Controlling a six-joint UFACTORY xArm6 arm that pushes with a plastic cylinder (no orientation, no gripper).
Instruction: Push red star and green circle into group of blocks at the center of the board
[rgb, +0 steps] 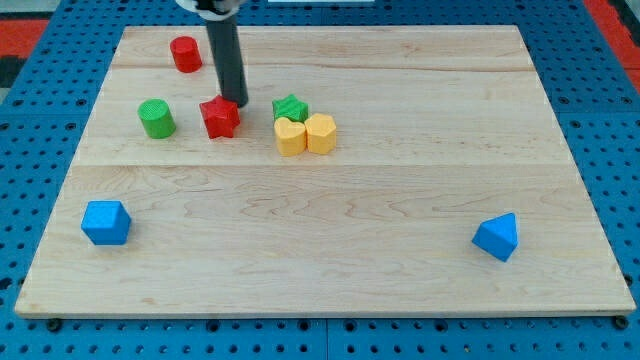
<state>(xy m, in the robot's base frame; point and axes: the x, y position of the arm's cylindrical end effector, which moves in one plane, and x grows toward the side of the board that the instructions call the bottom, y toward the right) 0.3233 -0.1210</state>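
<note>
The red star (220, 118) lies left of the board's middle, in the upper half. The green circle (156, 118) stands to its left, apart from it. My tip (238, 102) is at the red star's upper right edge, touching or nearly touching it. To the right, a green star (290, 108) and two yellow blocks (290, 137) (321, 133) sit packed together as a group. A gap separates the red star from this group.
A red cylinder (185, 54) stands near the top left. A blue block (106, 222) sits at the lower left and another blue block (497, 238) at the lower right. The wooden board (330, 260) lies on a blue pegboard.
</note>
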